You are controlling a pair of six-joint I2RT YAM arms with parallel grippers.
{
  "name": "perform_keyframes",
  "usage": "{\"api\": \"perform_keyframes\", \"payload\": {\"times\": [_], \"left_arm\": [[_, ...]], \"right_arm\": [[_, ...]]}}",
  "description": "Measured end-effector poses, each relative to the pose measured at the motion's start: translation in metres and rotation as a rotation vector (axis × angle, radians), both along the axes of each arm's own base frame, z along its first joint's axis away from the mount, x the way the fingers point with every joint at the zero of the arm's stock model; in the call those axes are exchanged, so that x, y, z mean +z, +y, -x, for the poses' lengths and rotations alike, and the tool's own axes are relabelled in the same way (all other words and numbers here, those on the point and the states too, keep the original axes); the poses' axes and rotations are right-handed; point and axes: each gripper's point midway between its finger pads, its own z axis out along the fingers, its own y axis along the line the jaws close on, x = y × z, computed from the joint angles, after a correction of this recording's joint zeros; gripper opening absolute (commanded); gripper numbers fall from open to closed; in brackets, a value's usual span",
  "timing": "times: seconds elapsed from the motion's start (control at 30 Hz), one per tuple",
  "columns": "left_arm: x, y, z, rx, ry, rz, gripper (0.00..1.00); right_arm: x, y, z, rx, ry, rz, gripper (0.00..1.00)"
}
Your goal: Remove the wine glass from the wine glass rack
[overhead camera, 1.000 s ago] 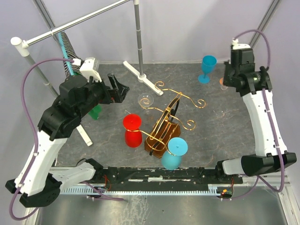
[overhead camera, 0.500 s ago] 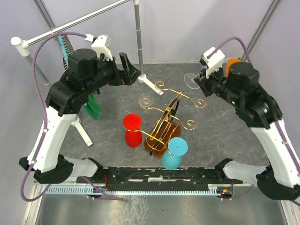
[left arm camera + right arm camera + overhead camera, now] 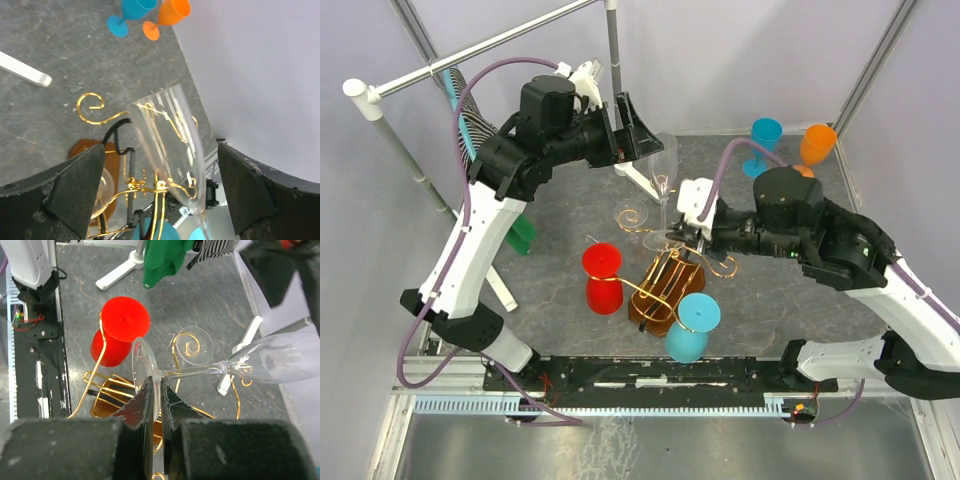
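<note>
R claw: pinching wine glass by its foot rim, likely to hand it to the L claw | glass: over the rack's 12 o'clock end, bowl toward 12 | L claw: spread wide astride the bowl, not touching it, probably for a handover | views: only the right wrist shows the foot pinch; only the left wrist shows the gaps beside the bowl
</note>
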Motion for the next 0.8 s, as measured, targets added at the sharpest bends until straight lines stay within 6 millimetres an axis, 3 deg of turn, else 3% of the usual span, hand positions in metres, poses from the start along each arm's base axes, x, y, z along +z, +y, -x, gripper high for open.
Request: {"api": "perform_keyframes", "payload": {"times": [0.13, 0.4, 0.53, 0.63, 0.8], "left_arm": [[-0.004, -0.014, 0.0, -0.033, 0.061, 0.049, 0.99], [-0.003, -0.026, 0.008, -0.078, 0.129, 0.119, 0.99], [-0.013, -0.029, 0.009, -0.083, 0.169, 0.117, 1.0], [-0.017, -0.03, 0.01, -0.088, 0.184, 0.12, 0.95], [-0.013, -0.03, 0.012, -0.093, 0.172, 0.132, 0.92]], "right_arm": [[-0.007, 0.008, 0.011, 0.035, -0.061, 0.06, 0.01], [-0.008, 0.01, 0.014, 0.021, -0.169, 0.114, 0.01], [-0.007, 0.012, 0.015, 0.019, -0.205, 0.13, 0.01], [-0.006, 0.014, 0.017, 0.021, -0.218, 0.134, 0.01], [-0.009, 0.018, 0.018, 0.019, -0.229, 0.147, 0.01]]}}
